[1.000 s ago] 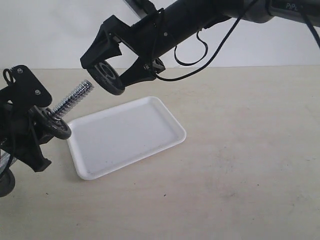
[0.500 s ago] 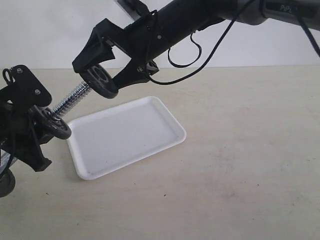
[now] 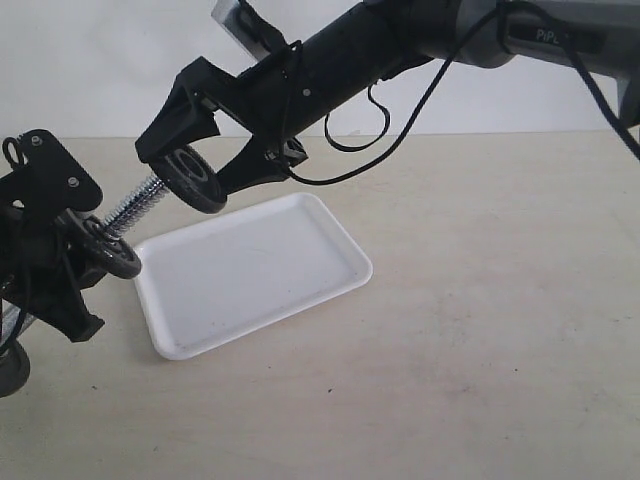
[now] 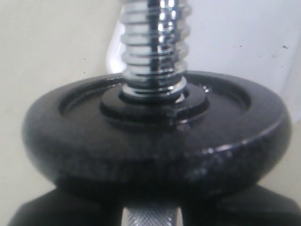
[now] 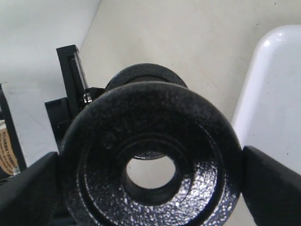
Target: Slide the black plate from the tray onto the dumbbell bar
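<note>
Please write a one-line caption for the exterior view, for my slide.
Right hand holds the black plate at the threaded end of the dumbbell bar gripped by the left hand, near the tray.

The right gripper (image 3: pixel 188 170), reaching across on its dark arm (image 3: pixel 340 50), held a small round matte black plate (image 3: pixel 196 184) of iron by the rim between its two fingers, clear of the table. Below that gripper, towards its wrist side, lay the flat white rectangular plastic tray (image 3: pixel 260 275) with its low raised rim, resting on the pale beige tabletop (image 3: pixel 480 330). The left gripper (image 3: pixel 55 255) clasped a short chrome dumbbell bar (image 3: pixel 128 206), tilted upward so that its threaded end met the plate's face; whether the tip had entered the hole could not be told. A second black disc (image 3: pixel 112 258) sat on the bar just beyond the left gripper's fingers, on the side towards the right gripper.
</note>
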